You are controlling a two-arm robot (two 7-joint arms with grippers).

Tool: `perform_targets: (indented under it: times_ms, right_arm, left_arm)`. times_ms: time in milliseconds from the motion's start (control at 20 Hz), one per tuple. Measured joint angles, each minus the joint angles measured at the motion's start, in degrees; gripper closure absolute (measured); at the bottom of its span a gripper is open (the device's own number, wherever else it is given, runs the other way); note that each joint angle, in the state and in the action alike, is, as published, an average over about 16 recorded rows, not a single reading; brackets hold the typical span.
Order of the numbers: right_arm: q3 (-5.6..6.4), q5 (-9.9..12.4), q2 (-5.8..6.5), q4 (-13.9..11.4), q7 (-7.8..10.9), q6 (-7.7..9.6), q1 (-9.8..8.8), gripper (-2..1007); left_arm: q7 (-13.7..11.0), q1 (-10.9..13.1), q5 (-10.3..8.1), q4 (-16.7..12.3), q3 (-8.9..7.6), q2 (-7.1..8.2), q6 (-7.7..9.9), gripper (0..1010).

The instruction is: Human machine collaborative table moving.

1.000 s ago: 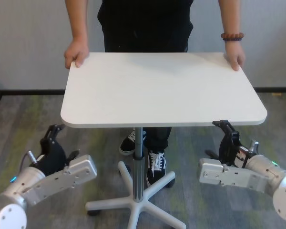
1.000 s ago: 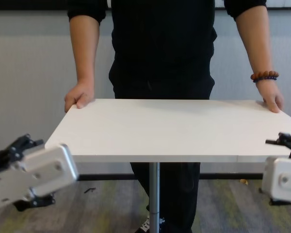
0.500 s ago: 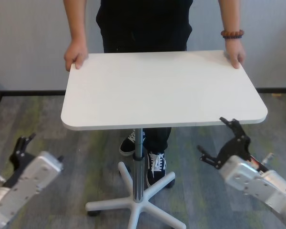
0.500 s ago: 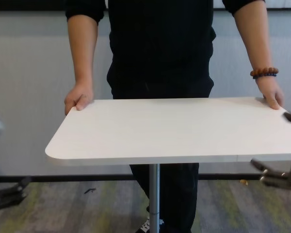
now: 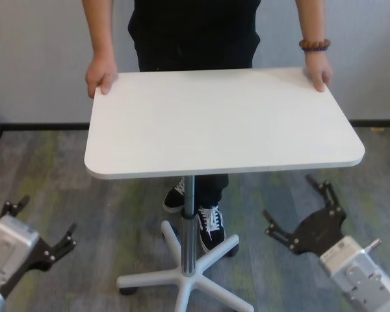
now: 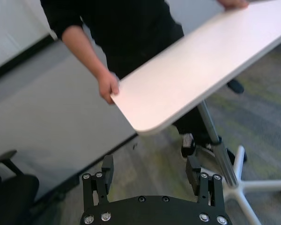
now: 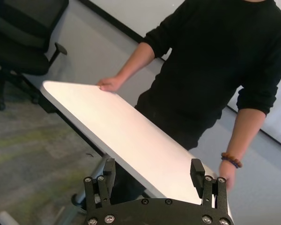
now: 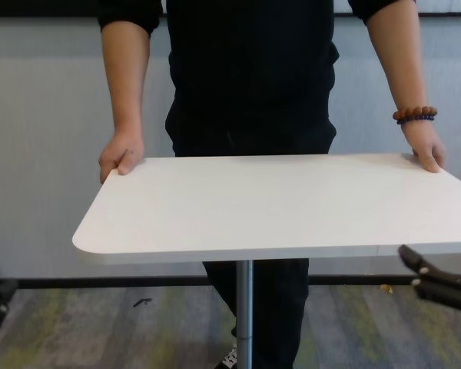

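Note:
The white table stands on its slim silver pole. The human in black holds its two far corners, one hand at the left and one with a beaded bracelet at the right. My left gripper is open and empty, low near the floor, off the near left corner and apart from it. My right gripper is open and empty, below and in front of the near right corner, not touching. Each wrist view looks between open fingers, the left gripper and the right gripper, at the tabletop.
The table's white five-star base sits on grey-green carpet between my arms. The person's shoes are by the pole. A black office chair stands off to one side. A grey wall runs behind.
Both grippers have drawn back and down from the table's near edge and turned, fingers spread, to face it. The person still holds the far corners.

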Motion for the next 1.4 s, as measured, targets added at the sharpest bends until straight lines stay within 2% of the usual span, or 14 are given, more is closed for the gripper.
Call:
perform_targets:
  times_ms: [150, 300, 550, 1050, 1400]
  right_arm:
    - [-0.02, -0.20, -0.65, -1.91, -0.38, -0.25, -1.76, 4]
    - [-0.33, -1.07, -1.21, -3.55, -0.54, -0.05, -2.96, 4]
    - [-1.13, -3.54, -1.95, -5.72, -0.49, 1.37, -3.98, 4]
    - [-2.23, -6.64, -2.61, -7.12, -0.07, 3.81, -4.12, 4]
    - [-2.19, -6.42, -2.50, -6.86, -0.05, 3.61, -3.93, 4]
  left_arm:
    - [-0.34, 2.60, -0.66, -2.58, -1.26, -0.05, -1.18, 9]
    - [-0.49, 4.73, -0.53, -4.64, -2.11, 0.04, -2.46, 9]
    - [-0.78, 7.29, 0.16, -6.27, -3.12, 0.35, -4.71, 8]
    - [-1.47, 8.77, 0.26, -6.05, -4.04, 0.58, -6.64, 8]
    - [-1.48, 8.51, 0.25, -5.84, -3.91, 0.58, -6.55, 8]
